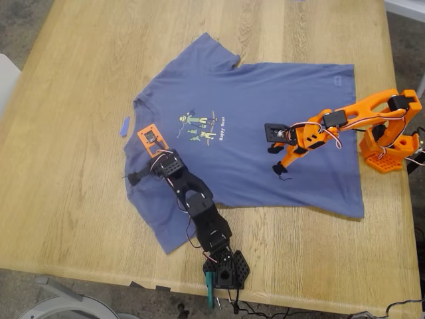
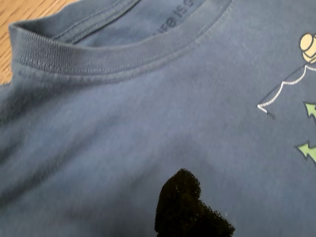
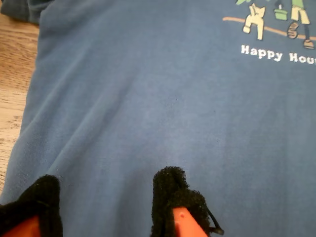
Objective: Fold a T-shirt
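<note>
The slate-blue T-shirt [image 1: 265,106] lies flat and face up on the wooden table [image 1: 73,199], its collar [image 2: 98,54] toward the exterior view's left and its hem toward that view's right. The small green-and-yellow print [image 1: 199,126] shows on the chest. My first gripper [image 1: 141,165], on the black arm, sits low over the shirt just behind the collar and stands open; a single black fingertip [image 2: 182,197] appears in its wrist view. My second gripper [image 1: 281,170], on the orange arm, hovers open over the shirt's middle, its padded fingertips [image 3: 170,190] apart just above the cloth.
A tiny blue tape scrap [image 1: 124,126] lies on the wood beside the collar. The black arm's base [image 1: 226,269] is clamped at the table's near edge, the orange arm's base [image 1: 388,149] at the exterior view's right edge. Bare wood surrounds the shirt.
</note>
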Tool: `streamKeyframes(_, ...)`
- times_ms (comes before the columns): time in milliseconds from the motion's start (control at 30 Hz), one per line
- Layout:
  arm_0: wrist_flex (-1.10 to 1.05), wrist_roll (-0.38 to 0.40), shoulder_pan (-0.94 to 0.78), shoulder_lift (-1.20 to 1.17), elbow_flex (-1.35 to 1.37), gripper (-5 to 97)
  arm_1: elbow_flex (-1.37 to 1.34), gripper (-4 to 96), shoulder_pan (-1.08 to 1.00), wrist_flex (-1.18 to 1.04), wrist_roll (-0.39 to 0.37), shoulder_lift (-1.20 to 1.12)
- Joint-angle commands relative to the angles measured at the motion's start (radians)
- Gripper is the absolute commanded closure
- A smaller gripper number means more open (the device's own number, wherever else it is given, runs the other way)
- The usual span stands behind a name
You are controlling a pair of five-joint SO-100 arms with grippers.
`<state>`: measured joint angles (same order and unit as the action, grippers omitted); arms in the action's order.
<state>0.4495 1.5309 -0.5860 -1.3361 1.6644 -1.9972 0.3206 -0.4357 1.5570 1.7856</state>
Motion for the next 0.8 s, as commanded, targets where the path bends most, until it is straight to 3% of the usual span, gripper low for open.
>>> streamKeyframes(0, -0.057, -0.014, -0.018, -0.003, -0.137, 16, 0.051, 63.7, -0.014, 0.034, -0.006, -0.002)
streamKeyframes(767, -0.086, -0.043, -0.077, 0.380, -0.517, 19, -0.049, 65.8, -0.098, 0.179, -0.025, -0.029)
